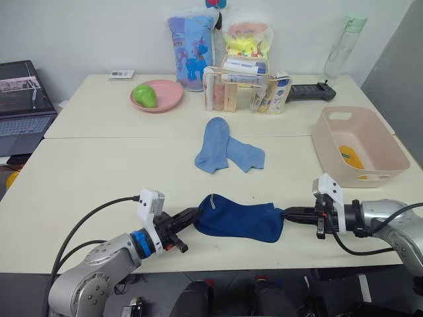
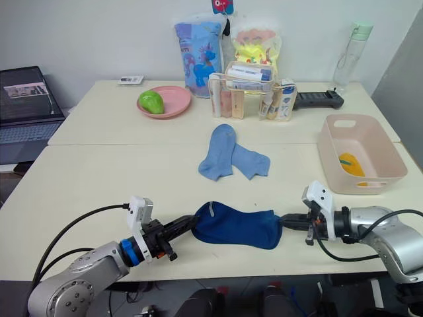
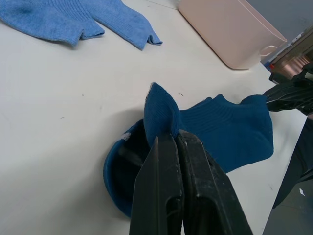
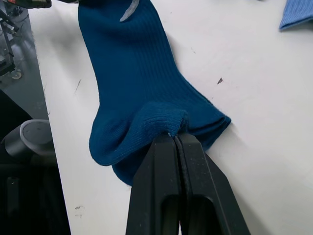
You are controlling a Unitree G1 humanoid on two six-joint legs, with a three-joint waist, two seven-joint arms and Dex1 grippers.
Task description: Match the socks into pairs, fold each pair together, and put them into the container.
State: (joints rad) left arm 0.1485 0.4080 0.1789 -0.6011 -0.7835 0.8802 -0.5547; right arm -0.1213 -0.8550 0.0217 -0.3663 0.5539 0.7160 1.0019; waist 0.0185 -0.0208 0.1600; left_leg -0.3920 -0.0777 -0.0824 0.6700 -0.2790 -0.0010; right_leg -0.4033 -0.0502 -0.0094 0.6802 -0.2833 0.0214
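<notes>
A dark navy pair of socks [image 1: 239, 220] lies near the table's front edge, stretched between both grippers. My left gripper [image 1: 195, 216] is shut on its left end, seen close in the left wrist view [image 3: 164, 128]. On the right end, my right gripper [image 1: 285, 214] is shut, pinching the knit [image 4: 168, 128]. Two light blue socks [image 1: 225, 152] lie overlapping at mid-table. The pale pink container [image 1: 386, 139] stands at the right with a mustard yellow sock [image 1: 350, 158] inside.
A round pink plate [image 1: 163, 101] with a green fruit [image 1: 145, 96] sits at the back left. Bags, boxes and tubes [image 1: 231, 72] line the back, with a bottle [image 1: 345, 43] and a black device [image 1: 310, 91]. A laptop [image 1: 22, 105] stands beyond the table's left edge.
</notes>
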